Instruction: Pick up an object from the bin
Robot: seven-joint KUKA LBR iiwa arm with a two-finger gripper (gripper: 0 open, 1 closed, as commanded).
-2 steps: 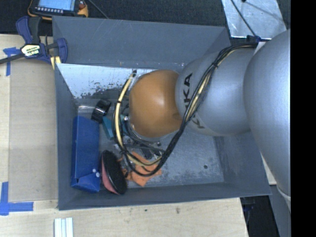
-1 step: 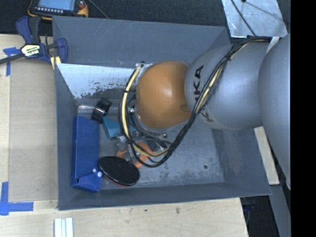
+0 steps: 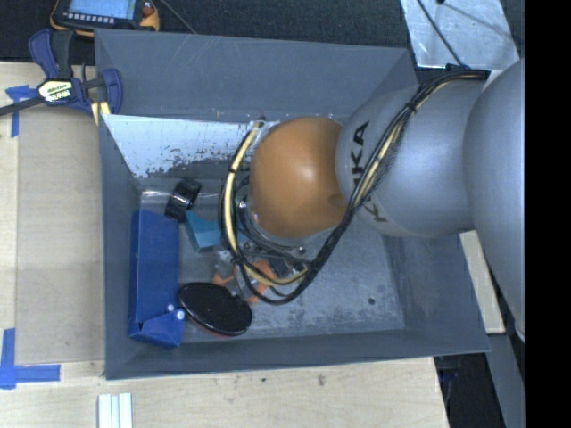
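Note:
My gripper (image 3: 266, 251) is low in the middle of the bin, mostly hidden under the arm's orange cover. Just left of it lies a small teal block (image 3: 202, 231). Slightly below and left of it, a flat black oval disc (image 3: 215, 309) rests on the bin floor. A small black cap-like piece (image 3: 184, 197) lies further up and to the left. What lies directly beneath the gripper is hidden.
A long blue box (image 3: 155, 273) lies along the bin's left wall, its lower end beside the black disc. The arm and its cables cover the bin's centre and upper right. Bare floor shows at the lower right.

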